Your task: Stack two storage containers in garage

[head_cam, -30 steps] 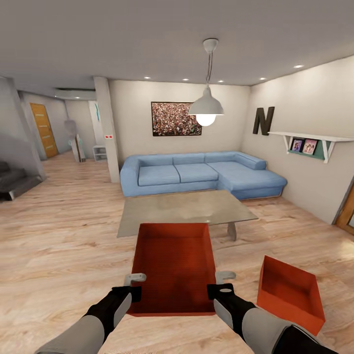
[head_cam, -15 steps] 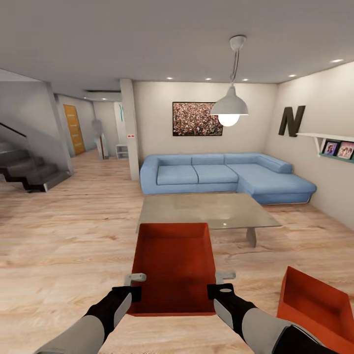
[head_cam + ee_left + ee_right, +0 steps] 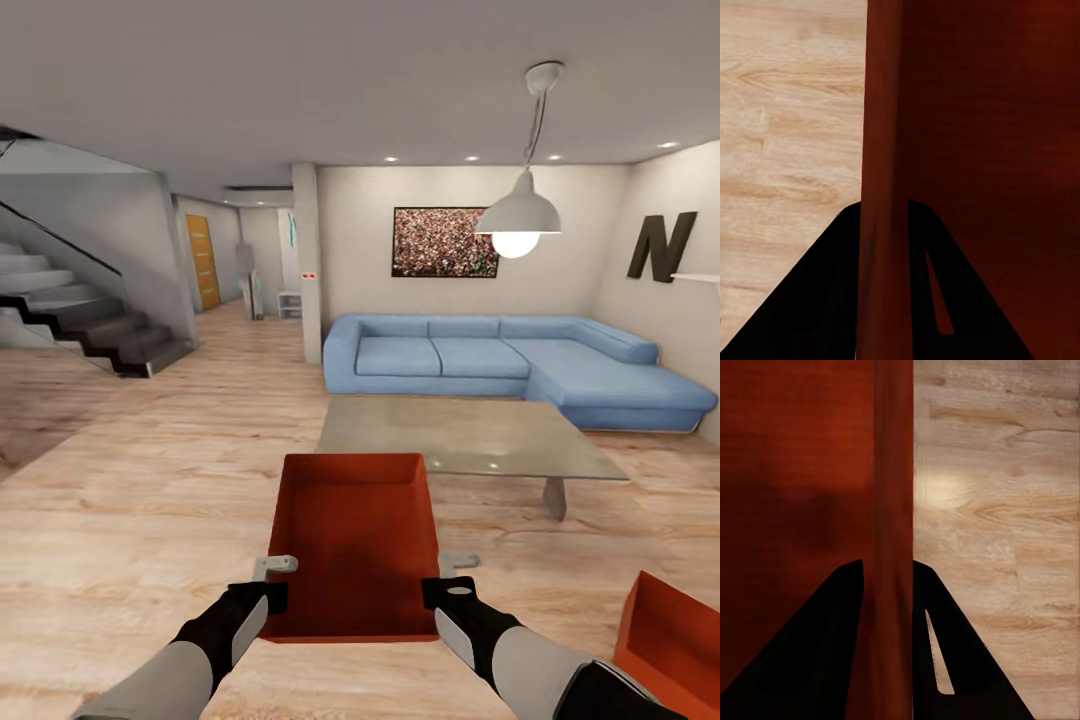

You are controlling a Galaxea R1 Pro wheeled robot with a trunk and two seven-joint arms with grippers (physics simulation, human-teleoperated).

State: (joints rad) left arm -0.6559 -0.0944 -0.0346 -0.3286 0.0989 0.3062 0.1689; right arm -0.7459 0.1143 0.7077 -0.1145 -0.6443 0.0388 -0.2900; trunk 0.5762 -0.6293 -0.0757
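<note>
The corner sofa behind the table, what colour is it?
Light blue; the sofa shows best in the head view, behind the table.

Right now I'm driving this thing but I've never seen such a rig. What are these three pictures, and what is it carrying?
The wide picture comes from the robot's head camera, looking over both arms into a living room with a blue corner sofa. The two close-ups come from cameras near each gripper. The left gripper and right gripper each clamp a side wall of one open orange-red plastic bin, held above the light wood plank floor. In each wrist view the bin wall runs between the dark fingers. A second, matching bin sits on the floor at the robot's right.
</note>
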